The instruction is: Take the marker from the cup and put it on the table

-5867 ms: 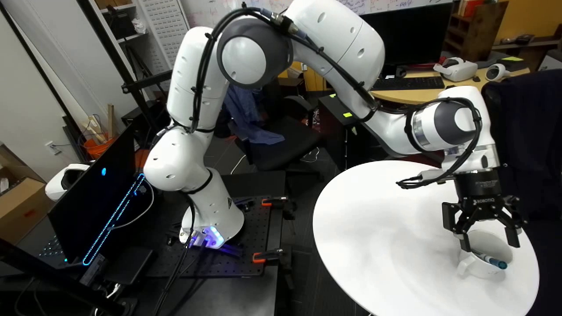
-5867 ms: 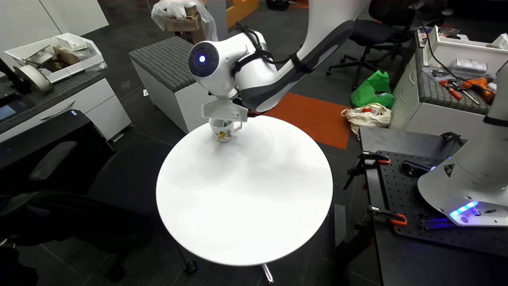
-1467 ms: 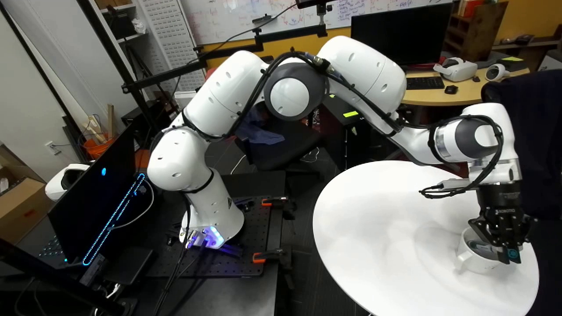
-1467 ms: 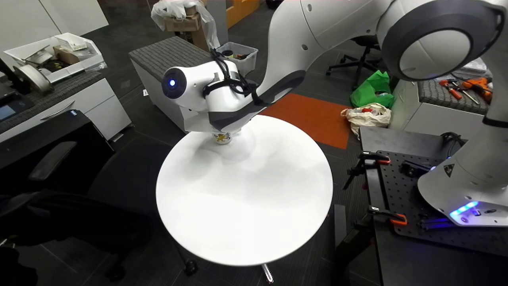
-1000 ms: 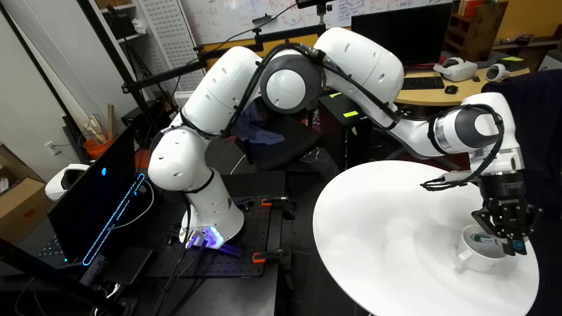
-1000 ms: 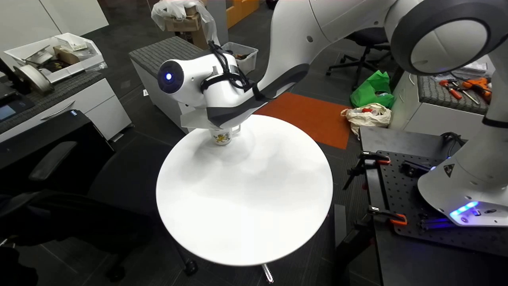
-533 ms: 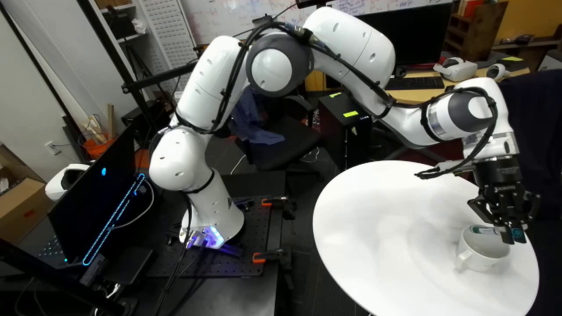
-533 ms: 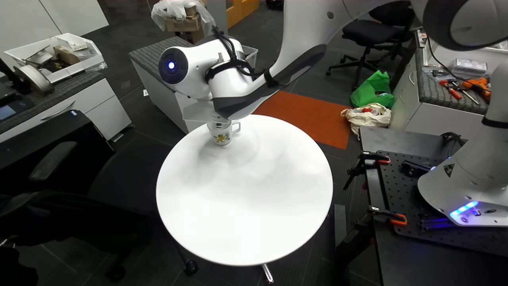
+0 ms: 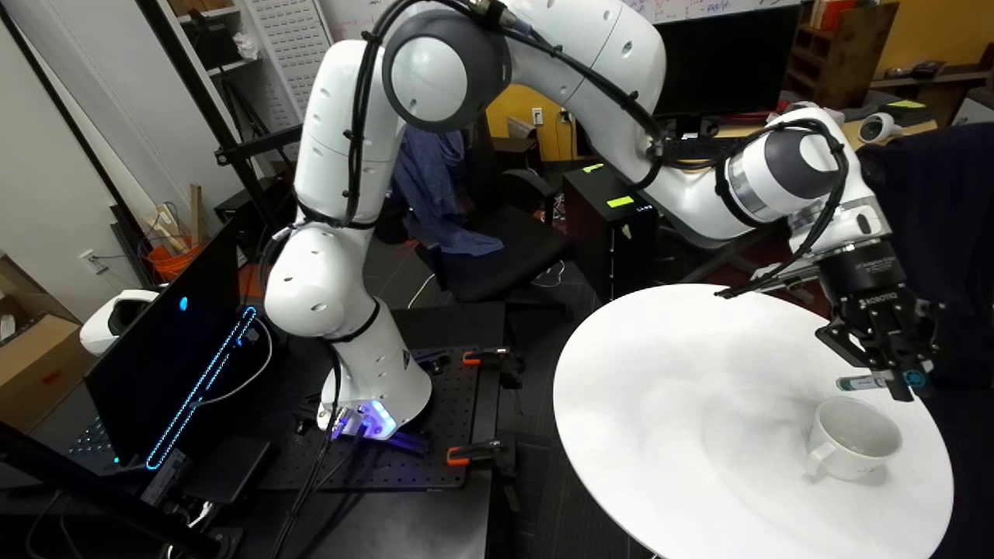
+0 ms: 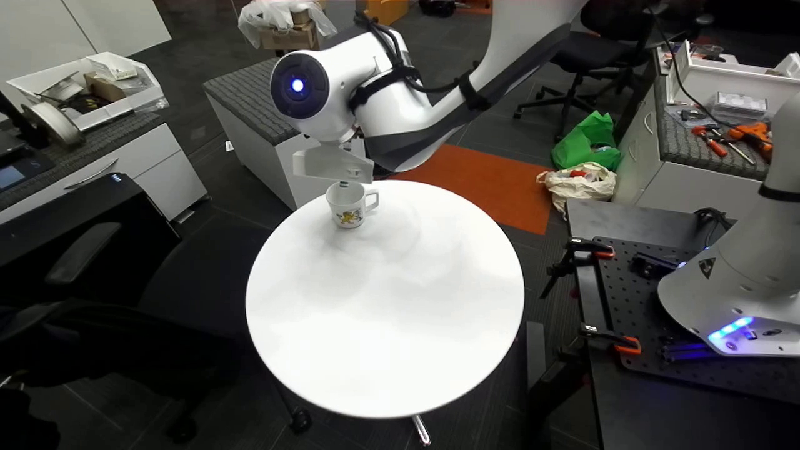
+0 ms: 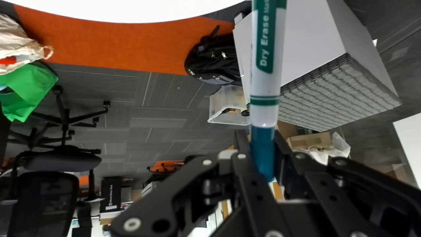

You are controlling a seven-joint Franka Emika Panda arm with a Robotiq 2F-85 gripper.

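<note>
The marker (image 11: 267, 79), white with a green label and a teal cap, is held by its cap between the finger pads of my gripper (image 11: 263, 148). In an exterior view the gripper (image 9: 905, 383) is shut on it, and the marker (image 9: 859, 383) sticks out sideways, nearly level, above the far rim of the cup. The white cup (image 9: 853, 442) stands upright on the round white table (image 9: 668, 404), and its visible inside is bare. In an exterior view the cup (image 10: 347, 207) shows a printed figure and a handle; the fingers there are hidden behind a white plate on the wrist.
A dark chair (image 10: 200, 281) stands close beside the table's edge. The robot's base is fixed to a black bench with orange-tipped clamps (image 10: 609, 337). A grey-topped cabinet (image 10: 262, 94) is beyond the table's edge near the cup.
Some seconds ago my gripper stood open over the cup with the marker inside. It has since shut on the marker and risen, drawing it out above the rim; the wrist now tilts more.
</note>
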